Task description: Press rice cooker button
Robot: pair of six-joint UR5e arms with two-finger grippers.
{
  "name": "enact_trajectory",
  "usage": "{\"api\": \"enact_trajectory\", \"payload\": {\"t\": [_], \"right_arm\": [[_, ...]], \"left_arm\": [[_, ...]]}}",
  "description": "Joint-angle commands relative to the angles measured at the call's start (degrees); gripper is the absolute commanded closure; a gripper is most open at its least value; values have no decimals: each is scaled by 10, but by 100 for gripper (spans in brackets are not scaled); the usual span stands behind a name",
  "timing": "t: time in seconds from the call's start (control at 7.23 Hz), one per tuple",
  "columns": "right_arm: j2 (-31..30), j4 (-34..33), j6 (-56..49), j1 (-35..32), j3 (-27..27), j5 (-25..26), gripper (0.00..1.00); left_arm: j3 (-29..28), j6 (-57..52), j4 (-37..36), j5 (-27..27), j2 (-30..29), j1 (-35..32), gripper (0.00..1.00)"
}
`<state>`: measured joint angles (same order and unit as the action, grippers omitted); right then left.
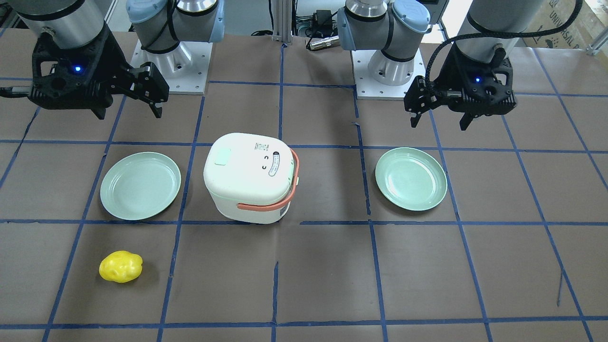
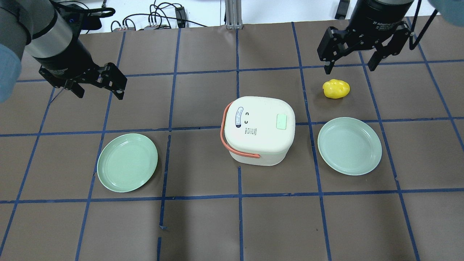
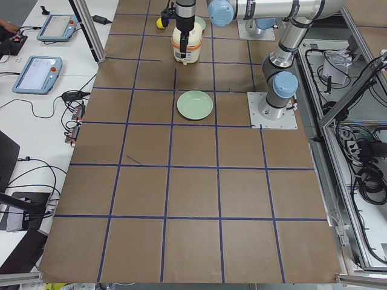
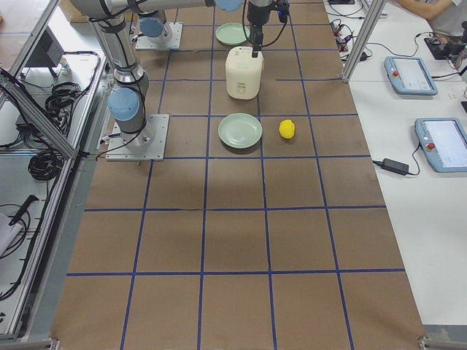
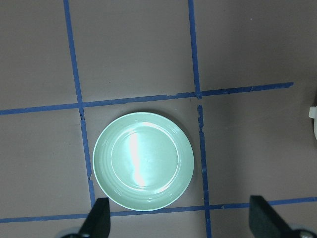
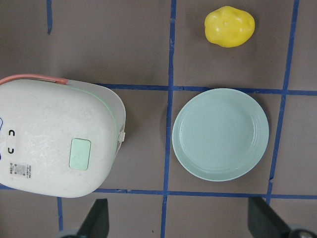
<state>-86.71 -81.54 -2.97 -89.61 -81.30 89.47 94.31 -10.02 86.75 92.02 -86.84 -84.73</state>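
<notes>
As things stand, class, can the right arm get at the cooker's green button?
Probably yes: the button lies uncovered atop the cooker, toward the right gripper, with only a plate and a yellow fruit lying low nearby.

The table (image 2: 203, 224) is covered in matt brown, crossed by a grid of blue tape lines. At the centre of the overhead view the rice cooker (image 2: 259, 130) is creamy white, with a salmon-orange handle (image 2: 221, 132), a pale mint-green button (image 2: 281, 121) on its lid, and small black marks beside a blue-edged white label. The left plate (image 2: 127, 162) and the right plate (image 2: 349, 145) are both plain pale green. The lumpy fruit (image 2: 336, 88) at upper right is bright yellow. The left gripper (image 2: 100, 92) and right gripper (image 2: 349, 67) are black.
</notes>
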Motion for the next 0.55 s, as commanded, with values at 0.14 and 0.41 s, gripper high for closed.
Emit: {"api": "enact_trajectory", "payload": {"t": [0.14, 0.41], "right_arm": [[0, 0, 1, 0, 0, 0, 1], [1, 3, 27, 0, 1, 2, 1]], "left_arm": [[-1, 0, 0, 0, 0, 0, 0], [0, 0, 0, 0, 0, 0, 0]]}}
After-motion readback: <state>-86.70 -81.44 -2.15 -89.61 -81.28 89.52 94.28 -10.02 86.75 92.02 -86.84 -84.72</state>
